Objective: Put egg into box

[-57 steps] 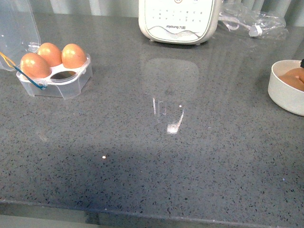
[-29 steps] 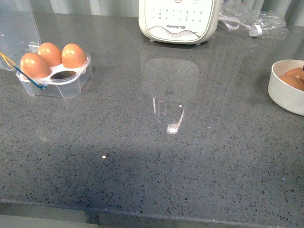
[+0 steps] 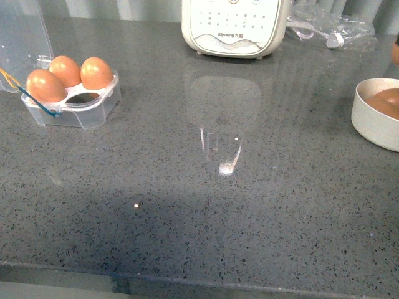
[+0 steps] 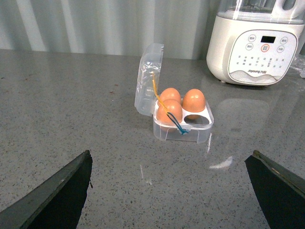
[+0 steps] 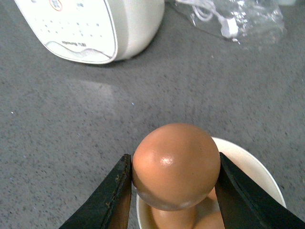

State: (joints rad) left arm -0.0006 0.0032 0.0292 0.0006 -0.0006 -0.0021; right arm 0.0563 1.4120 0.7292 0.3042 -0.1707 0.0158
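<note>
In the right wrist view my right gripper (image 5: 174,162) is shut on the egg (image 5: 176,164), a smooth orange-brown one held just above the white bowl (image 5: 259,174). The front view catches only a sliver of the egg (image 3: 396,55) at the right edge. The box (image 3: 93,109), a clear plastic carton with its lid (image 4: 147,76) standing open, sits at the far left. It holds three brown eggs (image 3: 62,78) and one empty slot (image 3: 85,98). In the left wrist view my left gripper (image 4: 169,191) is open and empty, some way short of the box (image 4: 183,131).
The bowl (image 3: 373,121) at the right edge holds more brown eggs (image 5: 171,217). A white appliance with buttons (image 3: 234,28) stands at the back centre. A crumpled clear plastic bag with a cord (image 3: 336,28) lies beside it. The grey speckled counter's front edge (image 3: 199,277) runs along the bottom.
At the right edge of the front view, the egg has risen out of the bowl to above its rim. The box and its eggs have not moved.
</note>
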